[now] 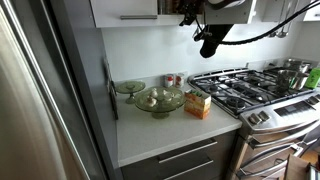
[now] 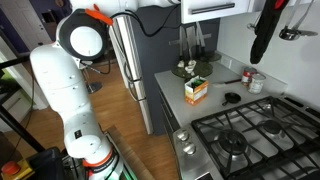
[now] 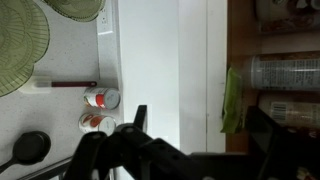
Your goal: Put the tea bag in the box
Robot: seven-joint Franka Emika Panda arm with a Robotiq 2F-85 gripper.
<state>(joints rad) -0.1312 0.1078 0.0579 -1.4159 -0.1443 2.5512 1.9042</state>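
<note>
The yellow-orange box (image 1: 198,103) with reddish print stands on the white counter by the stove; it also shows in an exterior view (image 2: 196,90). My gripper (image 1: 208,40) hangs high above the counter, near the upper cabinets, far from the box, as an exterior view (image 2: 262,40) also shows. In the wrist view its two fingers (image 3: 200,108) are spread apart with nothing between them. A narrow green strip (image 3: 232,100) lies on a wood-coloured shelf area just beyond the fingers; I cannot tell whether it is the tea bag.
Two green-tinted glass bowls (image 1: 160,100) (image 1: 128,88) sit on the counter left of the box. Two small cans (image 3: 103,97) stand by the back wall. The gas stove (image 1: 250,88) with pots is beside the box. A black round object (image 2: 232,98) lies near it.
</note>
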